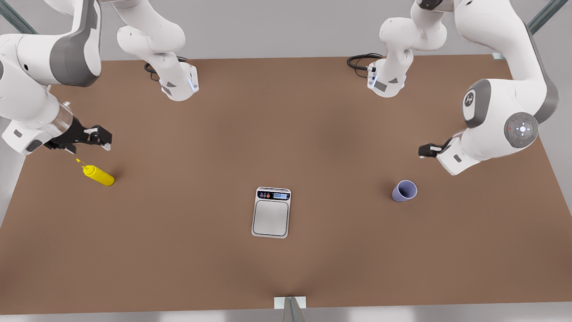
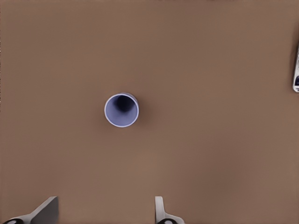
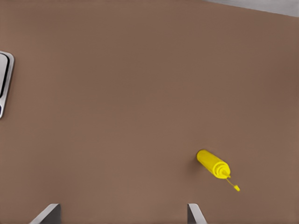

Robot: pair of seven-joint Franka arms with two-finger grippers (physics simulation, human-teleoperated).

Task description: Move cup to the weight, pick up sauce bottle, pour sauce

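The lavender cup [image 1: 404,191] stands upright on the brown table at the front view's right; the left wrist view looks down into the cup [image 2: 121,110]. My left gripper [image 1: 424,151] [image 2: 103,212] hovers above and behind it, open and holding nothing. The yellow sauce bottle [image 1: 99,175] [image 3: 213,164] stands at the front view's left with its nozzle up. My right gripper [image 1: 100,136] [image 3: 121,213] hangs above and just behind it, open and holding nothing. The silver weight [image 1: 271,212] [image 2: 296,70] [image 3: 3,84] lies flat mid-table between them, its plate bare.
Both arm bases [image 1: 178,85] [image 1: 388,82] stand at the table's back edge with black cables [image 1: 359,60] beside them. A small bracket [image 1: 290,304] sits at the front edge. Wide bare tabletop separates cup, weight and bottle.
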